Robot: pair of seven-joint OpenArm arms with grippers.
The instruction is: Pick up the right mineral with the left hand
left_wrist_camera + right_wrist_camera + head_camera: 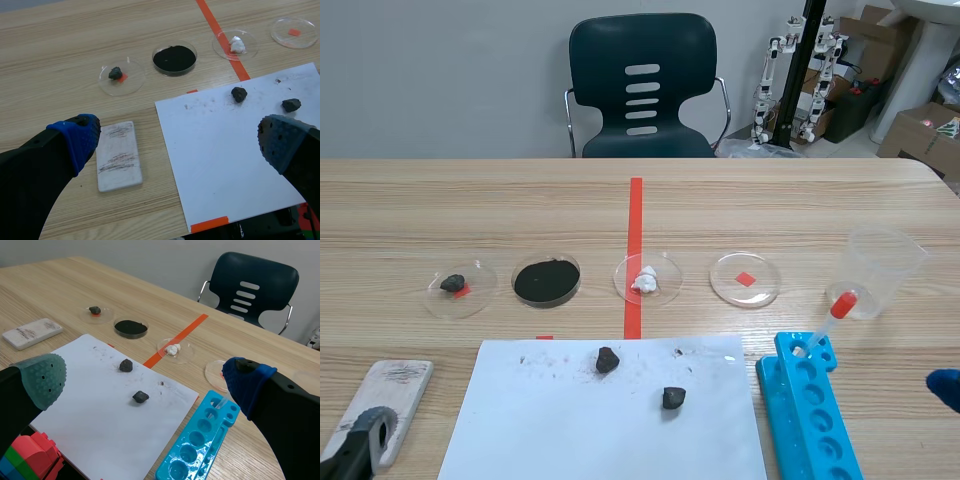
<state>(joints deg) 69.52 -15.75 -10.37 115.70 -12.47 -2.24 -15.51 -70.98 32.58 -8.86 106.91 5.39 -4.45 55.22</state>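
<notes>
Right mineral: the right mineral [673,398] is a small dark lump lying on the white sheet [550,420], toward its far right part, with nothing touching it.
Other mineral: a second dark lump [607,360] sits on the same sheet, farther from the robot and to the left, apart from the first.
Left gripper: the left gripper [180,134] hangs above the sheet's left edge with its fingers spread wide and nothing between them. In its own view the right mineral lies just ahead of one finger, the streak plate [390,392] just beside the other.
Right gripper: the right gripper [145,377] also has its fingers far apart and holds nothing. From the room only a blue pad tip shows low at the table's right side.
Streak plate: white with grey scratches, flat on the table [420,200] just left of the sheet.
Dishes: four clear dishes stand in a row beyond the sheet. From the left, the stone dish [480,295] holds a small dark stone, the powder dish [577,272] black powder, the white-lump dish [668,285] a white lump, and the last dish [765,285] sits over a red tape square.
Rack: a blue tube rack [810,420] lies right of the sheet, a dropper [830,320] with a red bulb leaning at its far end.
Cup: a clear plastic cup [885,270] stands upright beyond the rack.
Chair: a dark chair [642,90] stands at the table's far side.
</notes>
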